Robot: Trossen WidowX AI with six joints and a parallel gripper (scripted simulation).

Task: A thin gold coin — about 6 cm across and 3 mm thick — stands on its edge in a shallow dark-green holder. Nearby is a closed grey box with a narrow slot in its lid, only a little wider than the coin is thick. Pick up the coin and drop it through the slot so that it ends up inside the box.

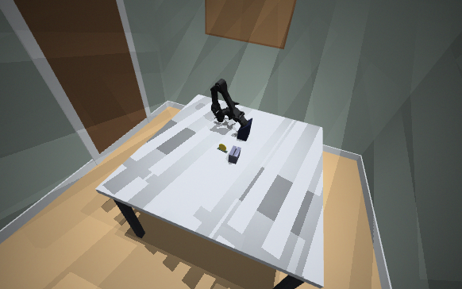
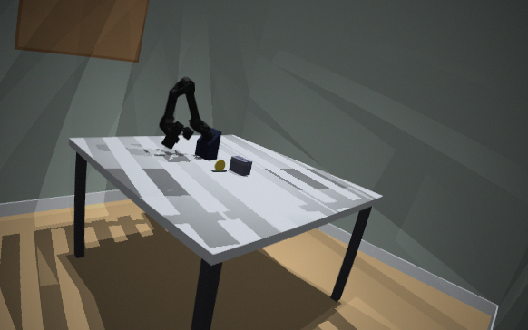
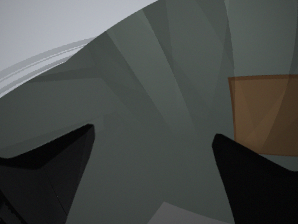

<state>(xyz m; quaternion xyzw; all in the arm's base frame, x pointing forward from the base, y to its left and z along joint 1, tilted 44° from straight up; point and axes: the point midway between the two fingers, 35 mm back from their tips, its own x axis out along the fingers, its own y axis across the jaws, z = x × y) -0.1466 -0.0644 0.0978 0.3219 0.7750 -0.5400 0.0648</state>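
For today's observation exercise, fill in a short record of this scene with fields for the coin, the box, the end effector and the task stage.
coin: gold coin standing on edge in its dark-green holder, untouched
box: grey box beside the coin, slot in its lid showing in the top view
end effector: end effector open, holding nothing, above the table, away from the coin
wrist view: two dark fingers apart, only wall between them
task stage: coin not yet picked up

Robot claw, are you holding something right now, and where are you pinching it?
Nothing. The gripper is open with only wall between its fingers, and the gold coin stands in its holder beside the grey box.
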